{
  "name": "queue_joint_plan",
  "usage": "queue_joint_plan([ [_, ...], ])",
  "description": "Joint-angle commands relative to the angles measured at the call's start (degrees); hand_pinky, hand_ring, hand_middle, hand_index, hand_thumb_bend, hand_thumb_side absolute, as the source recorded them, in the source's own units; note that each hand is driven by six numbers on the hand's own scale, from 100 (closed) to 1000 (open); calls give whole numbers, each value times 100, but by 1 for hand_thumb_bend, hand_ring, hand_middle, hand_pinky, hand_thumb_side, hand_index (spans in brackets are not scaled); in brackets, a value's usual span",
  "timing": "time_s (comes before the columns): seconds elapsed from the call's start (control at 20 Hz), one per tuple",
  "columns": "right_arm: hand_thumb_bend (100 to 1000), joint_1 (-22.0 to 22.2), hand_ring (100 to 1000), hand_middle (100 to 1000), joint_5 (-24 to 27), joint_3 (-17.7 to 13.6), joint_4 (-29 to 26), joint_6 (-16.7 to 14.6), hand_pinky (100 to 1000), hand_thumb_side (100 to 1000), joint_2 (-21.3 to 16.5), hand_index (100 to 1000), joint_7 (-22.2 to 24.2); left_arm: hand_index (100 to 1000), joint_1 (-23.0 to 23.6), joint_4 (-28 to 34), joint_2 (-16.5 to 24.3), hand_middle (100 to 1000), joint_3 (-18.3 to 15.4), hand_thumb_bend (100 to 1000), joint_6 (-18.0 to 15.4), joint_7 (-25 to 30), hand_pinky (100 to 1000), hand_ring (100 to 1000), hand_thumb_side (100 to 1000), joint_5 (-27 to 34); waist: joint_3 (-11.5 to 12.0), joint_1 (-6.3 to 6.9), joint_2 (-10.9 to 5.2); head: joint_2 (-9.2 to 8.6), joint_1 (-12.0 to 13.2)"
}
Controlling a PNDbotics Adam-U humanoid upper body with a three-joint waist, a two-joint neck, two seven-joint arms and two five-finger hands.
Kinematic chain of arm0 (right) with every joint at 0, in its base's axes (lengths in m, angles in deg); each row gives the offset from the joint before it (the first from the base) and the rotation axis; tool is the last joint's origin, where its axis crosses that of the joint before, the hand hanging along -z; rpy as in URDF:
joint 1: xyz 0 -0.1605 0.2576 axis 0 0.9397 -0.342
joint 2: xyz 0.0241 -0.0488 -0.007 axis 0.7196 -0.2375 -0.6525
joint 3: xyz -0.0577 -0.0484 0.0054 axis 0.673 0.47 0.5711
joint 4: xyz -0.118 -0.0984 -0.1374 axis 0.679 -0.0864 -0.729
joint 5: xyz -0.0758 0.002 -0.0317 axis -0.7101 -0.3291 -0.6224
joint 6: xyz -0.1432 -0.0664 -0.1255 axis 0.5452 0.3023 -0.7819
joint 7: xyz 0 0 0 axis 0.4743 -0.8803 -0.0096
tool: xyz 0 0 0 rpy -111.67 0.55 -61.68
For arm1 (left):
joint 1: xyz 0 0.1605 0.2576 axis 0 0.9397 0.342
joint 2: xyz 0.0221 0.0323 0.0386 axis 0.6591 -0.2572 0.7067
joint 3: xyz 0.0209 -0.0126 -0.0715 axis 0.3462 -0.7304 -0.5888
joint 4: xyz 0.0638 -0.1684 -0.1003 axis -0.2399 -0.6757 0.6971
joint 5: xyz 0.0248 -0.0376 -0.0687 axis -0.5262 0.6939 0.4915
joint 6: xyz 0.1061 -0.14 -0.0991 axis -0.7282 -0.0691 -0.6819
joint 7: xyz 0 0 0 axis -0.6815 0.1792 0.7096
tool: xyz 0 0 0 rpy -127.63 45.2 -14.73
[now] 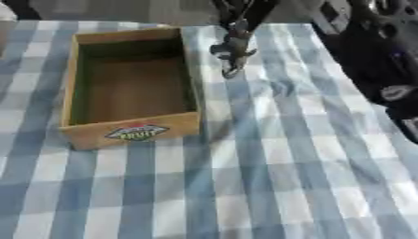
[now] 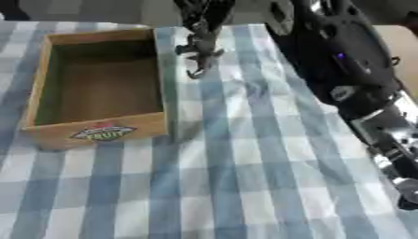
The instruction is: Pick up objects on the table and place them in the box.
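Observation:
An open wooden box [image 1: 130, 133] with a colourful label on its front wall stands at the left of the checked table; I see nothing inside it. A small grey thing of irregular shape [image 1: 231, 50] hangs just right of the box's far right corner, above the cloth. My right hand [image 2: 202, 11] is at the top edge, directly over it, with dark fingers pinched on its upper end. The right arm [image 2: 343, 65] runs in from the right side. The left hand shows in neither view.
A blue and white checked cloth [image 1: 269, 177] covers the table, bare in front of and to the right of the box. My black right forearm crosses the upper right area. A tan surface [image 2: 405, 42] shows beyond the table's right edge.

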Motion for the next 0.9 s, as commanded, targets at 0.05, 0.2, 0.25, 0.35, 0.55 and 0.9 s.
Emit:
queue_joint_plan([
  [0.05,100,-273,768,367,-108,-107,-89,24,709,154,31,180,-105,884,-118,108,113,883,8,100,-9,23,857,879,681,-10,29,6,-163,-69,-29],
  [0.2,100,-418,768,364,-217,-155,-45,47,710,159,183,179,-222,884,-136,108,98,883,17,100,-21,32,857,879,680,-5,84,-25,-174,-120,-60],
  [0.25,100,-459,767,363,-257,-171,-24,56,709,160,235,179,-266,884,-142,108,91,883,20,100,-24,35,857,879,680,-3,104,-35,-173,-137,-68],
  [0.35,100,-531,762,362,-352,-211,47,84,710,162,341,178,-359,884,-156,108,79,883,25,100,-32,40,856,879,679,1,146,-53,-164,-176,-96],
  [0.55,100,-608,758,357,-534,-288,229,128,705,161,520,177,-537,883,-186,108,60,883,30,100,-40,43,856,879,679,12,227,-83,-121,-227,-149],
  [0.9,100,-626,752,352,-694,-277,465,89,698,157,789,176,-702,883,-254,108,10,883,37,100,-56,39,856,879,679,31,344,-108,-16,-304,-222],
])
